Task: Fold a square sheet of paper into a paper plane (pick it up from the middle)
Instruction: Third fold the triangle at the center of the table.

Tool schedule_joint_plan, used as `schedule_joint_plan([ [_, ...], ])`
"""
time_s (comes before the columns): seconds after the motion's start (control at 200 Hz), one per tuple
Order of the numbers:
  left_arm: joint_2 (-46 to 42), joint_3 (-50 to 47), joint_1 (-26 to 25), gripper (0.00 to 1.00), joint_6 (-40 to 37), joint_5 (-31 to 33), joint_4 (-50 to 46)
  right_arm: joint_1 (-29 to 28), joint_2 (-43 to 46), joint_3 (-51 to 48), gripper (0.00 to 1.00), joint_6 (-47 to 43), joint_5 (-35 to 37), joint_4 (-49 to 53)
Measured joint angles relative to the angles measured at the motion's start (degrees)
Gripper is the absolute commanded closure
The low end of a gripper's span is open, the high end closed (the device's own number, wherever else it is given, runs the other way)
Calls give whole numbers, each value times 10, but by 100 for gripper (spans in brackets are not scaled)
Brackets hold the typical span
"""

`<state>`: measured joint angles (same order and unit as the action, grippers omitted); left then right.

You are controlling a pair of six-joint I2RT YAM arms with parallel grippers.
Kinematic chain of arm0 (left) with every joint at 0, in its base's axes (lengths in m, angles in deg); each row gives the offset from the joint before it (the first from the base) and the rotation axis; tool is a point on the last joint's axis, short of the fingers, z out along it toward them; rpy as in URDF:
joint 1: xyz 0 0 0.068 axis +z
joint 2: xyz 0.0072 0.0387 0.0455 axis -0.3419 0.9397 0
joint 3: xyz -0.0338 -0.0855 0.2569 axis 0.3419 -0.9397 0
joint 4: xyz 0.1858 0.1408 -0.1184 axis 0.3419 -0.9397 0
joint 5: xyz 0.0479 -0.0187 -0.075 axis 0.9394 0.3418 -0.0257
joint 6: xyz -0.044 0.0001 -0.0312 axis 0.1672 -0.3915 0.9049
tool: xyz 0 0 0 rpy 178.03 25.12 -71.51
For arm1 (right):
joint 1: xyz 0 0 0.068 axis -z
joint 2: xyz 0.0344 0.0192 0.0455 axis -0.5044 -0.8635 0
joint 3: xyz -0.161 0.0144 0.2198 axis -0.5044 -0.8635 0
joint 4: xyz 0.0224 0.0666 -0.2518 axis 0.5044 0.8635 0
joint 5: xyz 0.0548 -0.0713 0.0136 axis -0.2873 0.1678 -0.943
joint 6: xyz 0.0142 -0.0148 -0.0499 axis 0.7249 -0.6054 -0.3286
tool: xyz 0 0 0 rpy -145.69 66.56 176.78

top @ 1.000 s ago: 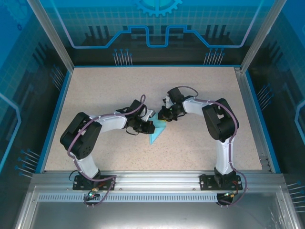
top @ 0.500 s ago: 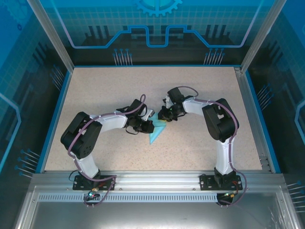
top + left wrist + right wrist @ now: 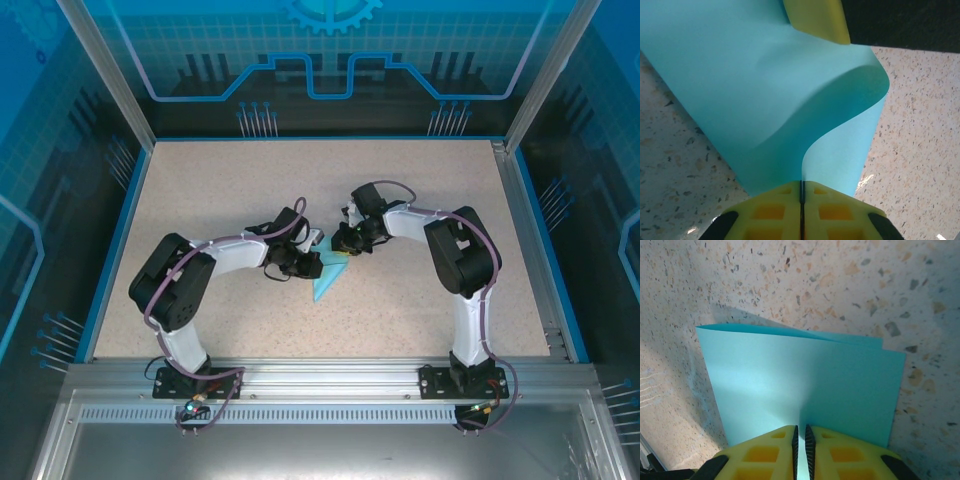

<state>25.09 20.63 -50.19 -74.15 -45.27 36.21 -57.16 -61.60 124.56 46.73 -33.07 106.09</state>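
**Change since the earlier frames:** the left gripper (image 3: pixel 303 263) has drawn very slightly back toward its own side. The sheet's lower tip and the right arm sit where they were.

**Count**
- Square sheet of paper (image 3: pixel 326 283): one.
- Arms: two, each with one gripper.
- Table (image 3: pixel 430 190): one, with a speckled beige top inside a blue-panelled enclosure.

**Item: square sheet of paper**
- Colour and surface: light cyan, plain and unmarked.
- Position: at mid-table, between the two grippers. From above it shows as a narrow wedge with its point toward the near edge.
- Contact with the table: cannot be told for the lower tip.
- Form, right wrist view: the paper (image 3: pixel 805 385) is doubled over. The rear layer's edge shows just above the front layer along the top and right.
- Form, left wrist view: the paper (image 3: pixel 760 85) is buckled into a soft S-curve, and one lobe bulges toward the camera.

**Item: left gripper (image 3: pixel 801 202)**
- Yellow fingers are pressed together, with the sheet's edge nipped in the seam between them.
- A further yellow pad (image 3: pixel 815 20) touches the paper at the top of this view.

**Item: right gripper (image 3: pixel 800 440)**
- Location from above: (image 3: pixel 345 246).
- Fingers are closed to a thin slit, over the folded sheet, not pinching it.
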Motion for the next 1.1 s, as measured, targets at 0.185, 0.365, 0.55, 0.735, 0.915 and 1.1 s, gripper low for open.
schedule_joint_plan([
  [0.185,6,3,0,91,0,4,-4,-1,0,0,83,0,0,0],
  [0.365,6,3,0,91,0,9,-4,-1,1,0,83,0,2,0],
  [0.55,6,2,0,91,0,11,-3,-1,1,0,83,0,2,0],
  [0.735,8,2,0,91,1,11,-3,-1,1,0,83,0,3,0],
  [0.915,11,0,0,91,11,11,-1,-2,1,0,83,2,3,0],
  [1.1,12,-7,0,91,17,11,5,-2,1,0,82,2,4,0],
])
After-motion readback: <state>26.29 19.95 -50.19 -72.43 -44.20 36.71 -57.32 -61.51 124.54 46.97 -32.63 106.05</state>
